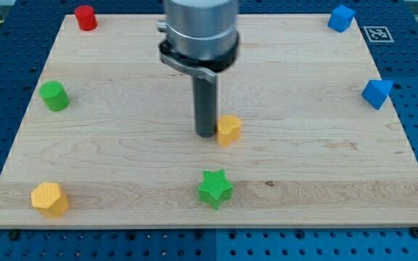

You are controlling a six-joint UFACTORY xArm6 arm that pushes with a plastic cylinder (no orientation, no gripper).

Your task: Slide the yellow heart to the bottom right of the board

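Note:
The yellow heart (229, 129) lies near the middle of the wooden board (122, 167). My tip (206, 134) stands right at the heart's left side, touching it or nearly so. The rod comes down from the arm's grey end at the view's top and hides part of the heart's left edge.
A green star (215, 188) lies below the heart. A yellow hexagon (49, 198) sits at the bottom left, a green cylinder (53, 95) at the left, a red cylinder (85, 17) at the top left. A blue cube (341, 17) and a blue triangle block (376, 93) sit at the right.

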